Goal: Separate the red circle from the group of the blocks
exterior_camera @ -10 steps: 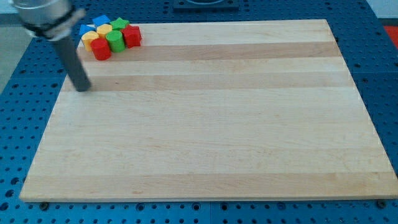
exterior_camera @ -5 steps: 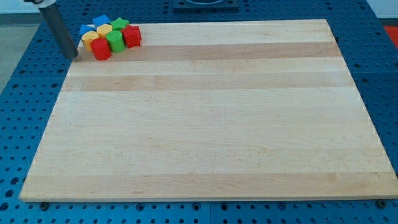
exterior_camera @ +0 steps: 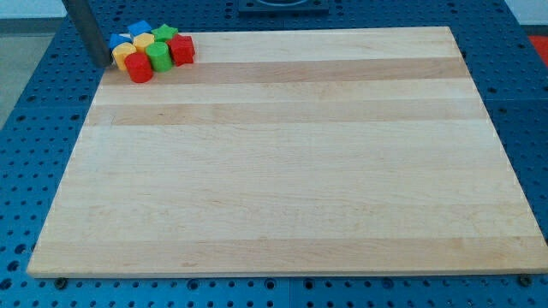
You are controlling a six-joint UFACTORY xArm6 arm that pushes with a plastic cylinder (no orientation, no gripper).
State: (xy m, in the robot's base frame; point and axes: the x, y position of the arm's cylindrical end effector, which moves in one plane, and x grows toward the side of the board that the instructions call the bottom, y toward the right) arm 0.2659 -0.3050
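Observation:
A tight group of blocks sits at the board's top left corner. The red circle (exterior_camera: pixel 140 69) is at the group's lower left. Right of it stands a green cylinder (exterior_camera: pixel 157 56), then a red block (exterior_camera: pixel 181 50). Behind are a yellow block (exterior_camera: pixel 124 54), another yellow block (exterior_camera: pixel 143 41), a green star (exterior_camera: pixel 165 33) and two blue blocks (exterior_camera: pixel 119 41) (exterior_camera: pixel 139 29). My tip (exterior_camera: pixel 104 62) is just left of the group, at the board's left edge, a short way left of the red circle and close to the yellow block.
The wooden board (exterior_camera: pixel 291 154) lies on a blue perforated table (exterior_camera: pixel 30 128). The group is close to the board's top and left edges.
My tip has moved from lower down on the board's left side up toward the view's top, and now stands beside the group's left side. The blocks have not moved.

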